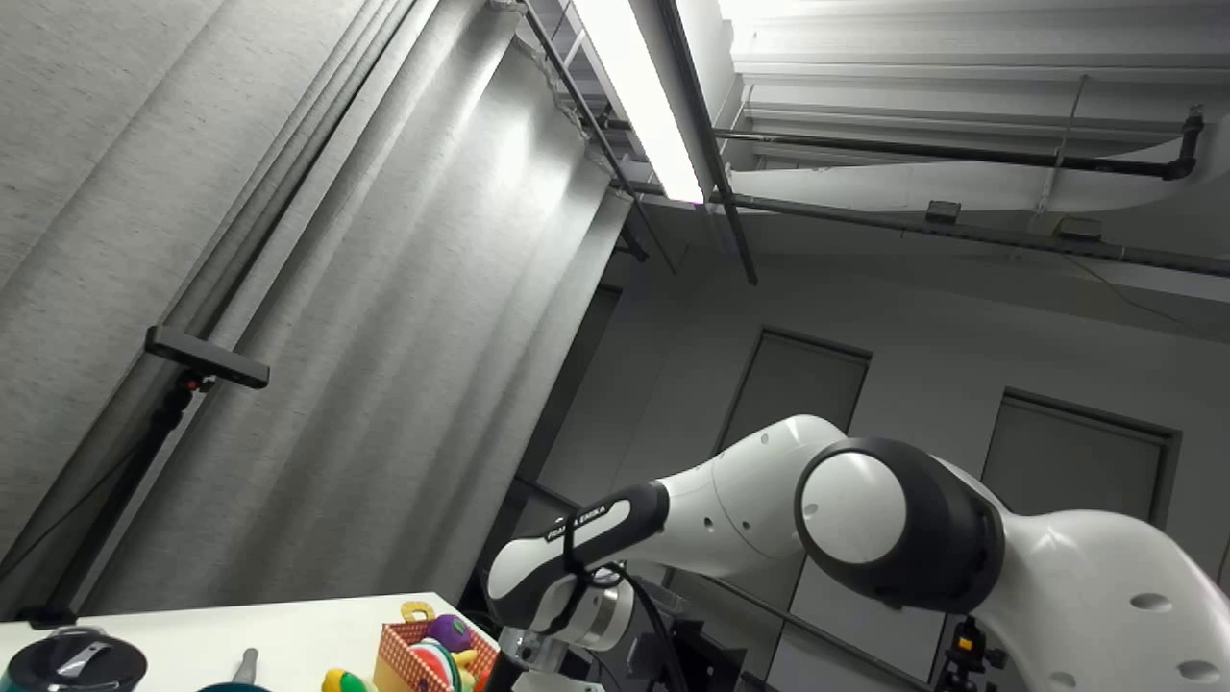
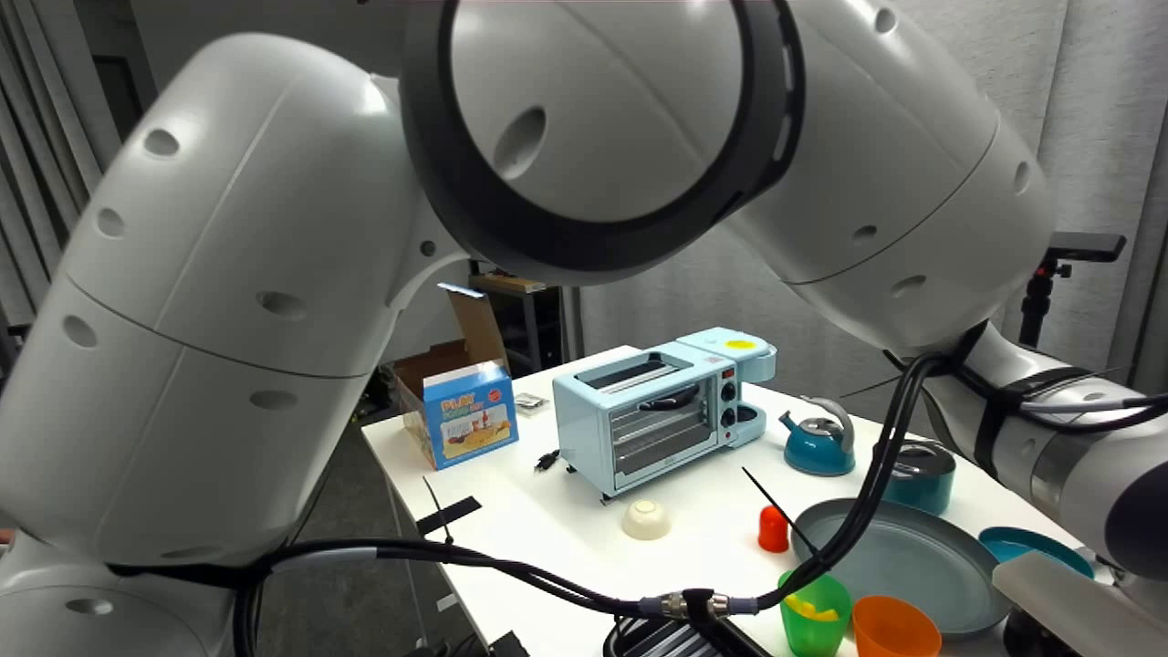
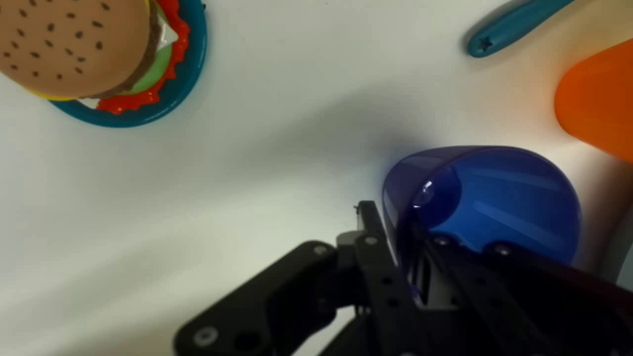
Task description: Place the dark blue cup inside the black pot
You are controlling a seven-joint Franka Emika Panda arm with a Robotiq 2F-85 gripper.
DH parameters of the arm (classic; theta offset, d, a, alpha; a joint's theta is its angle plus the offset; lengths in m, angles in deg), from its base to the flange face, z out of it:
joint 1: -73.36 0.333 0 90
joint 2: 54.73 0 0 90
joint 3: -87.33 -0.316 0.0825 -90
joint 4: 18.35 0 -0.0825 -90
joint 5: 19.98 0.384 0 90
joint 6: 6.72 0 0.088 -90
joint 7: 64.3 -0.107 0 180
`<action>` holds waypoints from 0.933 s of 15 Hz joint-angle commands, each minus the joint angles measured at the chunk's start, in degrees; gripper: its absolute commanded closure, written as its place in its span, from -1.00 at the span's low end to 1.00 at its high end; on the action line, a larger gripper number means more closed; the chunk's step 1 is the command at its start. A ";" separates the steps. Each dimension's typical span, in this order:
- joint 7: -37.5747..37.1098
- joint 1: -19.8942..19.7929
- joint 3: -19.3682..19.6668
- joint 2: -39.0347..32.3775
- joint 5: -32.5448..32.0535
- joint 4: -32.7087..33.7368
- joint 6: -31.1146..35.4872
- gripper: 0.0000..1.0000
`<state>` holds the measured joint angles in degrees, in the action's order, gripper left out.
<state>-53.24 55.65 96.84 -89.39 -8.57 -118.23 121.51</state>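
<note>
The dark blue cup (image 3: 519, 193) is in the wrist view, right of centre, its mouth facing the camera and its base toward the left. My gripper (image 3: 393, 217) straddles the cup's near-left wall, one finger outside and one inside. The fingers are close together with the wall between them, and it is still closing on the cup. Part of the rim is hidden by the inner finger. In the exterior views the jaws and the blue cup are out of view. No plainly black pot shows; a teal pot with a dark lid (image 2: 920, 479) stands at the right.
An orange cup (image 3: 601, 99) is beside the blue cup, with a teal handle (image 3: 514, 29) above. A toy burger (image 3: 74, 49) sits on a teal plate. A grey pan (image 2: 922, 566), green cup (image 2: 815, 625), red cup (image 2: 773, 529) and black ridged tray (image 2: 671, 643) are nearby.
</note>
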 commanded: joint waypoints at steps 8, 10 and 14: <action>-9.08 4.98 0.24 9.14 -4.83 -4.50 -1.28 0.98; -11.22 6.72 0.69 10.57 -7.64 -4.59 -1.23 0.98; -15.42 9.75 1.78 12.54 -15.81 -3.95 -0.30 0.98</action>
<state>-65.26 63.01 97.13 -79.74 -18.72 -120.92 121.36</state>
